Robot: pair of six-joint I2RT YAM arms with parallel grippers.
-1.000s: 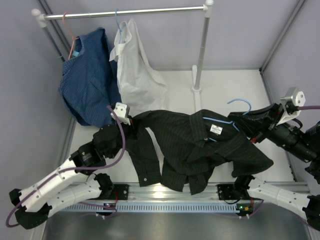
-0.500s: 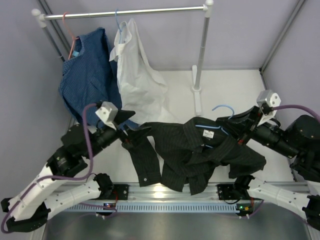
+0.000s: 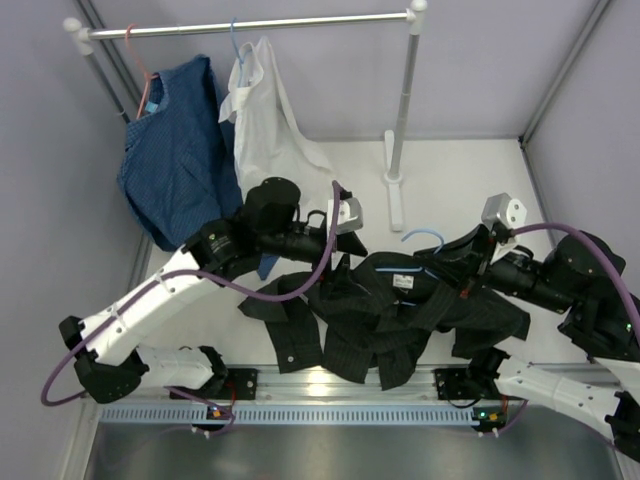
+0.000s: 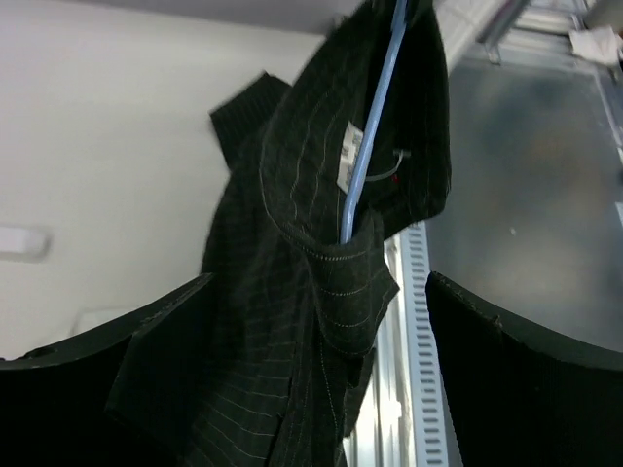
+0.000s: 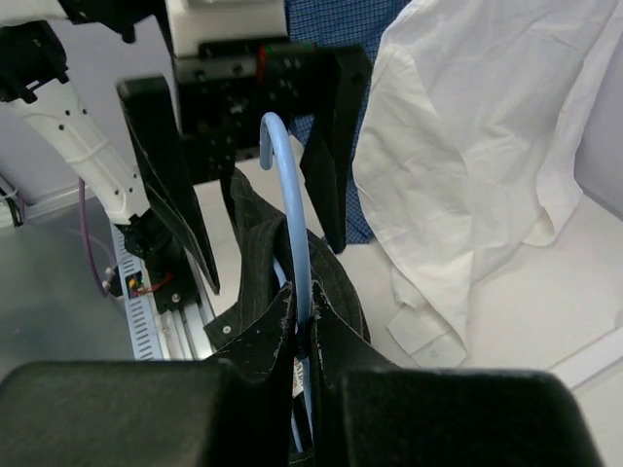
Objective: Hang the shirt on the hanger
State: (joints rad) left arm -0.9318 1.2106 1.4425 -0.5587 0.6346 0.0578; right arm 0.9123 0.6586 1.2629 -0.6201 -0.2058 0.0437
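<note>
1. Two sets of jaws face each other across the shirt (image 3: pixel 390 310).
2. My right jaws are pressed together on the hanger (image 5: pixel 289 195) just below its hook, with collar cloth bunched against them on both sides.
3. The hook rises straight ahead of my right jaws, pointing toward my left jaws.
4. My left jaws are spread wide and grip nothing. The hanger is ahead of them, in line with the gap between their fingers (image 5: pixel 331 126).
5. Ahead of my left jaws the hanger's wire runs inside the collar beside the label. The rest of the shirt drapes down onto the counter (image 3: pixel 470 180) below both jaws.
6. Behind my left jaws a white shirt (image 3: pixel 270 150) and a blue shirt (image 3: pixel 175 170) hang from a rail (image 3: pixel 250 25).
</note>
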